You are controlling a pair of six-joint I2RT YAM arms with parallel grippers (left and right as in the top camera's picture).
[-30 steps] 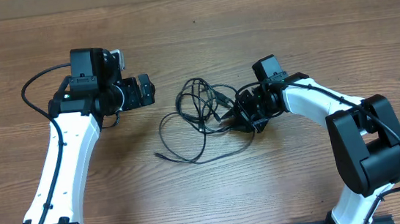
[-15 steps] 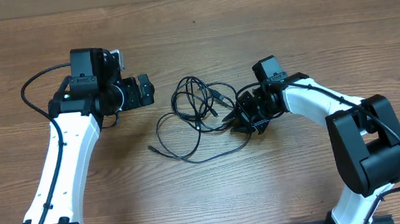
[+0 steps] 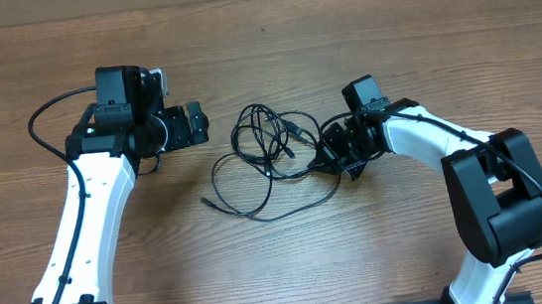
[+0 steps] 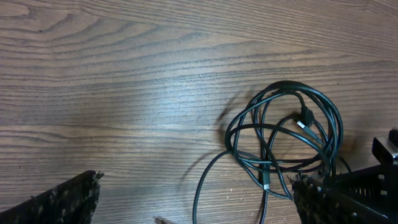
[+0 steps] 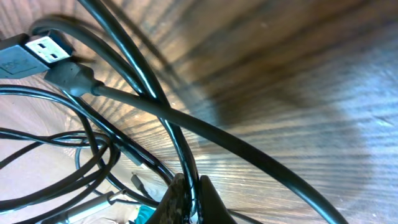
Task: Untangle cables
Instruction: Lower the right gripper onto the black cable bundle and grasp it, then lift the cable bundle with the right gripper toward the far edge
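Observation:
The cables point(image 3: 268, 142) are thin black wires knotted in loops at the table's middle, with a long loop trailing toward the front left. The left wrist view shows the same tangle point(image 4: 283, 140) with a small plug end. My right gripper point(image 3: 329, 158) is shut on one strand of the cables point(image 5: 186, 168) at the tangle's right side; a USB plug point(image 5: 43, 50) lies close by. My left gripper point(image 3: 201, 125) is open and empty, left of the tangle; its fingers point(image 4: 193, 199) frame a trailing strand without touching it.
The wooden table point(image 3: 261, 43) has a cardboard-coloured strip along its far edge. Both arms' white links lie at the left point(image 3: 87, 210) and right point(image 3: 429, 137) of the tangle.
My right gripper has barely moved. The trailing loop's free end has slid left and up on the table. The left arm has not moved.

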